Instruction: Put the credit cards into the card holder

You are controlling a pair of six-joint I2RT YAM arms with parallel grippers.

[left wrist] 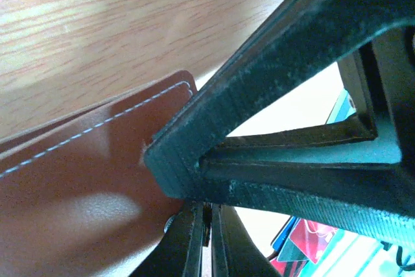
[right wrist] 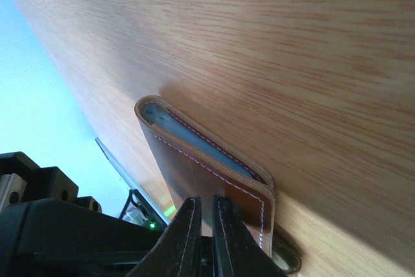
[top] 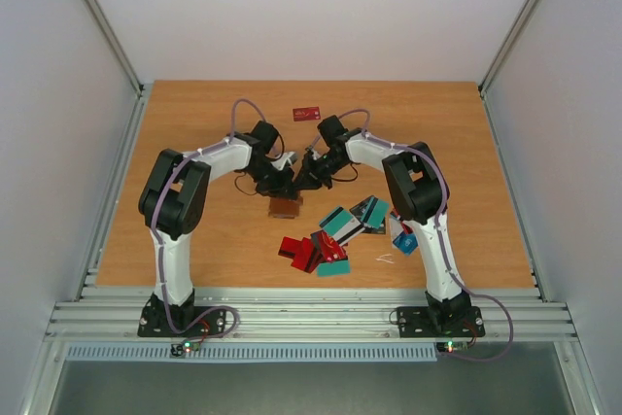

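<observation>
Jaws of L arm (top: 219,155) & R arm (top: 374,150), both narrow, pinch card holder (top: 285,207); best spread it gently before fetching credit cards (top: 338,223).

We have the card holder (top: 285,207) mid-frame over the table (top: 194,123), directly below the spot where the left gripper (top: 278,188) and right gripper (top: 300,184) meet, one coming in from each side. Its edge sits between the right gripper's fingers. We can't tell if it touches the table. The credit cards (top: 340,232) are heaped just lower right of it, apart from it. One lone card (top: 307,113) lies well behind, upper centre.
</observation>
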